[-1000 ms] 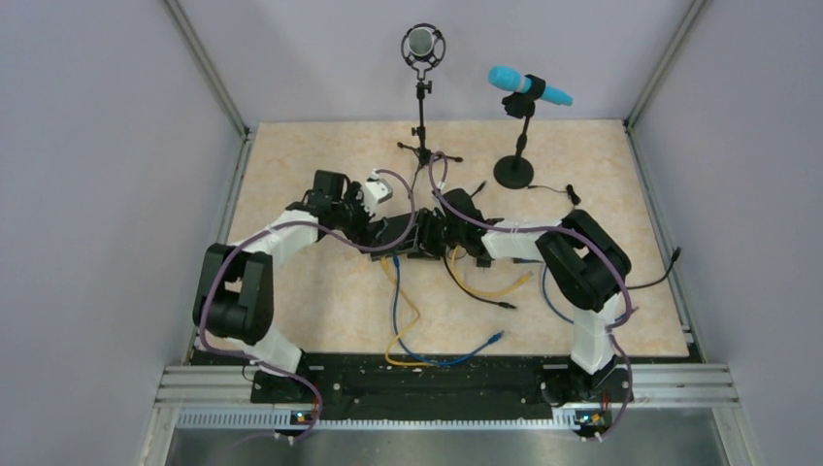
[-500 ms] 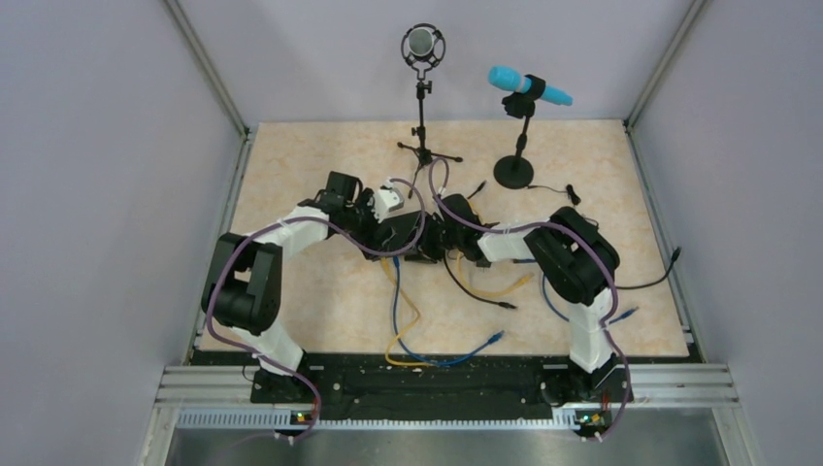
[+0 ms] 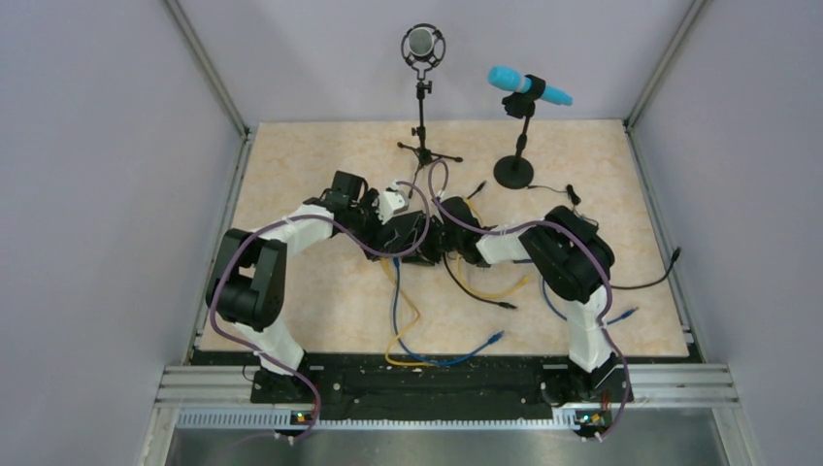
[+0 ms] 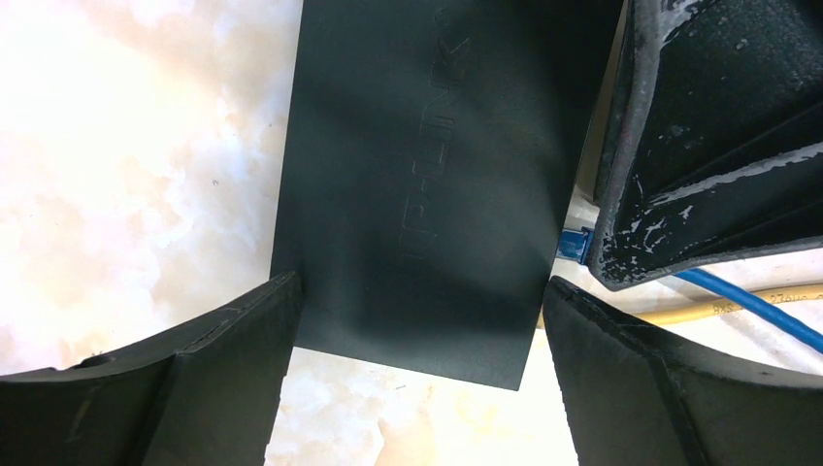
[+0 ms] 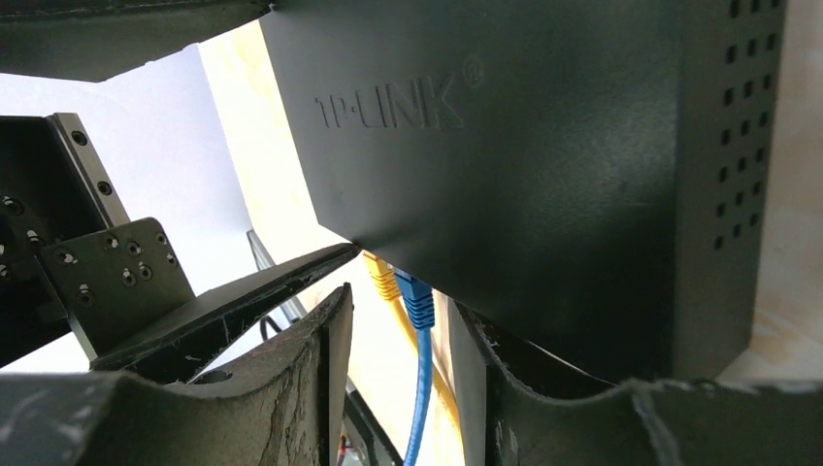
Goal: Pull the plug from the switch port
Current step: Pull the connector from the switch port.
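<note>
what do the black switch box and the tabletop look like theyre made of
The switch box: matte black casing, painted metal or plastic; embossed TP-LINK logo and punched vent holes show, but not which. The tabletop: cream, marble-patterned, smooth; probably laminate or a printed sheet rather than stone, though that stays uncertain.

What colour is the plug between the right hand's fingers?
The plug is blue; best seen in the right wrist view.

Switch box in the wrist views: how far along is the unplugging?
Done: the left gripper sits open across the switch, not gripping it. In hand: the right gripper has its jaws open on either side of the blue cable, just below the blue plug. Left: closing, then pulling. The blue plug and the yellow plug both sit plugged into the switch.
</note>
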You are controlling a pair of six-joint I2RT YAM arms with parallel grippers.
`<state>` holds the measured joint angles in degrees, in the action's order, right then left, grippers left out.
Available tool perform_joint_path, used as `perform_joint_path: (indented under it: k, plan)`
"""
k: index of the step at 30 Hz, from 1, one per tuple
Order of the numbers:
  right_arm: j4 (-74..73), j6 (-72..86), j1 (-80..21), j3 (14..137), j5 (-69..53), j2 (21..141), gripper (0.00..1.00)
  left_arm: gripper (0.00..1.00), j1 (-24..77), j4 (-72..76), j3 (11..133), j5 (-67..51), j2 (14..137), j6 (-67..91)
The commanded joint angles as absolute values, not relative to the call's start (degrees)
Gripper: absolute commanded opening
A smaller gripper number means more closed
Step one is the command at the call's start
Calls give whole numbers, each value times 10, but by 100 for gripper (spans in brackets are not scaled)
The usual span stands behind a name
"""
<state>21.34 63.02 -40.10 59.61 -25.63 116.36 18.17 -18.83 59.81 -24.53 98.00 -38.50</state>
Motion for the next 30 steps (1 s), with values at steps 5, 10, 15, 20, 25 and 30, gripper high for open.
perform_joint_path:
  k: [5, 10, 15, 20, 25, 30]
  plan:
    - [242, 638, -406, 601, -260, 1180, 41, 99, 184, -208, 600, -276, 960, -396]
    - [239, 638, -406, 595, -251, 1176, 41, 99, 184, -206, 601, -292, 960, -394]
    - [239, 640, -406, 578, -227, 1161, 41, 99, 184, -212, 596, -283, 956, -404]
    - [241, 642, -407, 573, -220, 1156, 41, 99, 184, -248, 613, -278, 979, -413]
    - [236, 642, -407, 581, -221, 1161, 40, 99, 185, -248, 615, -265, 993, -414]
    - [233, 645, -407, 594, -222, 1177, 31, 95, 185, -256, 621, -264, 1004, -413]
